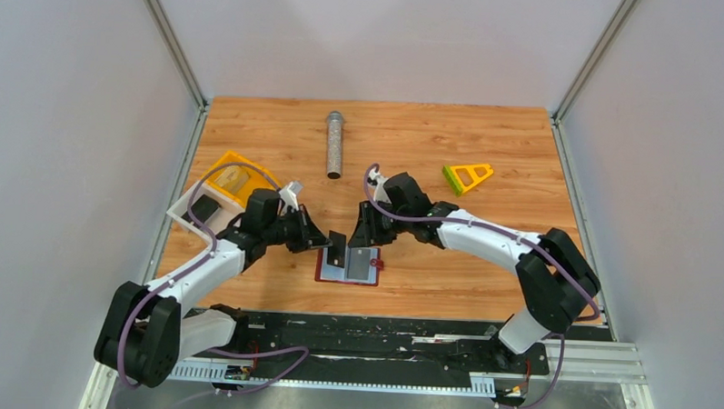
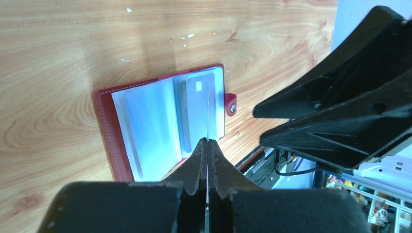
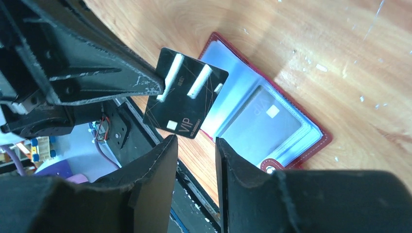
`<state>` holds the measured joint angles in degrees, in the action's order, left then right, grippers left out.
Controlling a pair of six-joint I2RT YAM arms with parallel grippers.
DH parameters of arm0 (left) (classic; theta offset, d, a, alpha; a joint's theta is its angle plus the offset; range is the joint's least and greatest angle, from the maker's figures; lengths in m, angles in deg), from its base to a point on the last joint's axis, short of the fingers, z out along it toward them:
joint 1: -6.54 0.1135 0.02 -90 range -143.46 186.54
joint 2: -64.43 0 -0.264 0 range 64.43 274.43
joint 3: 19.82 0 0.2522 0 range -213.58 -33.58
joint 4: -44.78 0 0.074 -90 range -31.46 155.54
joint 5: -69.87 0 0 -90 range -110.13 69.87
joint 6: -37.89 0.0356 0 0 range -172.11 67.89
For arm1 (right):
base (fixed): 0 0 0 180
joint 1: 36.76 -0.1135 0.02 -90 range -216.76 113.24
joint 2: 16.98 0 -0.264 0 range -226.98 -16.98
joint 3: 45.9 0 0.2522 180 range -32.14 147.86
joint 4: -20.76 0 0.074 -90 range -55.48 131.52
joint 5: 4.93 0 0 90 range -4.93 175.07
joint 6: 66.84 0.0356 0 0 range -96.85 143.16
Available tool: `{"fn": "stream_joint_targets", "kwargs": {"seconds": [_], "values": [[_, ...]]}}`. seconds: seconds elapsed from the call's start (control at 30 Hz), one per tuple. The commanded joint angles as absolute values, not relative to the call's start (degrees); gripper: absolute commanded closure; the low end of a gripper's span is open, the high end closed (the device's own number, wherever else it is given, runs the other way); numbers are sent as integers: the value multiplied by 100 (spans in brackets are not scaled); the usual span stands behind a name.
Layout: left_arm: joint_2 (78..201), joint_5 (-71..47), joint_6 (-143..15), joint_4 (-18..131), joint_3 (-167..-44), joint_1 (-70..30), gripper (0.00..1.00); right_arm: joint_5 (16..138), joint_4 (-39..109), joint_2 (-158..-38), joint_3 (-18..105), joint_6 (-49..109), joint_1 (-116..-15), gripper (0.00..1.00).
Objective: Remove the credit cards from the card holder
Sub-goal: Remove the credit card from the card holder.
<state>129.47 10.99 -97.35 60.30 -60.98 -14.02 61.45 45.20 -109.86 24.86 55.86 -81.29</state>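
The left gripper [image 2: 207,141] is pinching the dark grey-black credit card [image 3: 187,104] by one edge, with its jaws pressed together on the card, and is holding it on edge over the card holder [image 1: 347,266]. The card holder is lying open on the table [image 1: 451,144], near its front edge. A second card [image 3: 265,119] is sitting in the pocket on the snap tab [image 2: 231,104] side. The right gripper [image 3: 197,141] is hovering over the holder with its jaws partly spread, gripping nothing.

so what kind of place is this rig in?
Probably a lab robot test cell: a wood-top table boxed in by plain white panels, two arms bolted to a rail, and odd props like a metal tube and a yellow-green triangle.
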Motion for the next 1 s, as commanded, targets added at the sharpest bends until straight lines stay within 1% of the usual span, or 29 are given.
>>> {"fn": "stream_joint_targets", "kwargs": {"seconds": [0.0, 0.13, 0.23, 0.4, 0.5, 0.57, 0.73, 0.8, 0.97], "values": [[12767, 964, -9148, 6992, -6720, -1411, 100, 5866, 4625, -10494, 2538, 4798, -7957, 64], [12803, 1521, -8843, 7052, -6999, -1411, 100, 5299, 4684, -10201, 2575, 4384, -7822, 60], [12857, 2222, -8655, 7078, -7142, -1414, 100, 4840, 4891, -10010, 2662, 4068, -7724, 55], [12834, 3246, -8580, 6848, -7164, -1418, 100, 4230, 5149, -9795, 2762, 3714, -7474, 51], [12814, 3658, -9159, 5908, -6934, -1417, 100, 3883, 5354, -9892, 2946, 3510, -7387, 43], [12829, 3856, -9502, 5414, -6787, -1420, 100, 3865, 5468, -9976, 3054, 3418, -7385, 40], [12870, 4060, -9656, 5224, -6659, -1420, 100, 3648, 5544, -10191, 3267, 3327, -7385, 40], [12914, 4167, -9776, 5065, -6615, -1428, 100, 3572, 5561, -10306, 3367, 3338, -7385, 41], [12958, 4210, -9884, 4845, -6577, -1429, 100, 3143, 5563, -10578, 3507, 3419, -7387, 52]]}}
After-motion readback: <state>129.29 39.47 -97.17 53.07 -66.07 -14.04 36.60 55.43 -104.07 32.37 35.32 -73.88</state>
